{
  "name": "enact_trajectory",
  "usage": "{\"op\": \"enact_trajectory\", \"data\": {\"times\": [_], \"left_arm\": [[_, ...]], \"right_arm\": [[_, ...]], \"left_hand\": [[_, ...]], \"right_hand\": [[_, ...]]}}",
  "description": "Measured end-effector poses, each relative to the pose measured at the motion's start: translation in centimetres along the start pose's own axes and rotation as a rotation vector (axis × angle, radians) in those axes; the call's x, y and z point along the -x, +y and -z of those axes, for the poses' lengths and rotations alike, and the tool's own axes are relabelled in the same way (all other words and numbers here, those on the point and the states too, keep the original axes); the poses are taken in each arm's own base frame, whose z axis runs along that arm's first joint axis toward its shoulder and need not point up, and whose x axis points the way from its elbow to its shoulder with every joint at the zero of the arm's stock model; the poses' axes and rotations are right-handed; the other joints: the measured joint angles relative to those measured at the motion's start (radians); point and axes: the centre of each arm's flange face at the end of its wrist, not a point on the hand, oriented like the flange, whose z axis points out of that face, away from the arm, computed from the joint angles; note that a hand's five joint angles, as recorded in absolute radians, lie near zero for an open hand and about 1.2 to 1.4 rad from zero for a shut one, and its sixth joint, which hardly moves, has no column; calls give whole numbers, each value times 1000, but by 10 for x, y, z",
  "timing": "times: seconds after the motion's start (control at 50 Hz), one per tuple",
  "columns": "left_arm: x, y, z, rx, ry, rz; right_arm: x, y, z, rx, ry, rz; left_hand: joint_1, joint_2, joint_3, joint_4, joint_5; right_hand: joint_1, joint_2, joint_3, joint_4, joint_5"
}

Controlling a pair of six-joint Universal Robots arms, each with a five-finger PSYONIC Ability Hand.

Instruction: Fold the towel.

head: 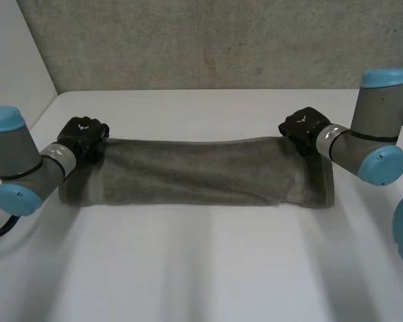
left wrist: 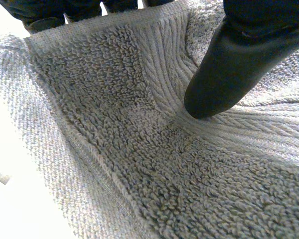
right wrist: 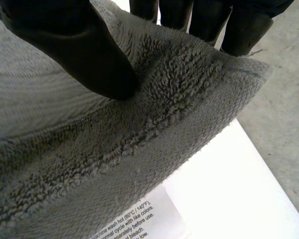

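Observation:
A grey terry towel (head: 195, 171) stretches across the white table (head: 201, 268) as a long band between my two hands. My left hand (head: 82, 136) grips its far left corner. In the left wrist view the thumb (left wrist: 229, 74) presses the towel (left wrist: 139, 149) against the fingers (left wrist: 45, 20) behind its edge. My right hand (head: 302, 127) holds the far right corner. In the right wrist view the thumb (right wrist: 84, 59) pinches the towel (right wrist: 114, 149) against the fingers (right wrist: 209, 20) on the other side. A white care label (right wrist: 129, 221) hangs below the right corner.
A grey concrete wall (head: 208, 40) rises behind the table's far edge. A white panel (head: 13, 54) stands at the left. Bare white tabletop lies in front of the towel.

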Motion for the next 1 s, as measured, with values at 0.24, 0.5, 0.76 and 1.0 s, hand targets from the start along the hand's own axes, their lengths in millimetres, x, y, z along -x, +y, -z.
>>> {"op": "enact_trajectory", "data": {"times": [0.24,0.5,0.76,1.0], "left_arm": [[-3,-3,-14,-25,-21,-15],[-1,-29,16,51,-60,22],[-7,-55,85,14,-64,38],[-33,-37,120,-64,-21,20]], "right_arm": [[-5,1,-17,-34,58,16],[-15,-55,28,-83,50,-112],[-1,-58,112,-37,98,-209],[38,23,113,101,83,-289]], "left_hand": [[-388,-390,-420,-412,-405],[-1090,-1106,-1139,-1108,-1125],[-1090,-1106,-1139,-1108,-1125],[-1090,-1106,-1139,-1108,-1125]], "right_hand": [[-514,-495,-483,-486,-511],[-1104,-1086,-1093,-1082,-1110],[-1109,-1086,-1093,-1082,-1110],[-1062,-1054,-1068,-1060,-1069]]}}
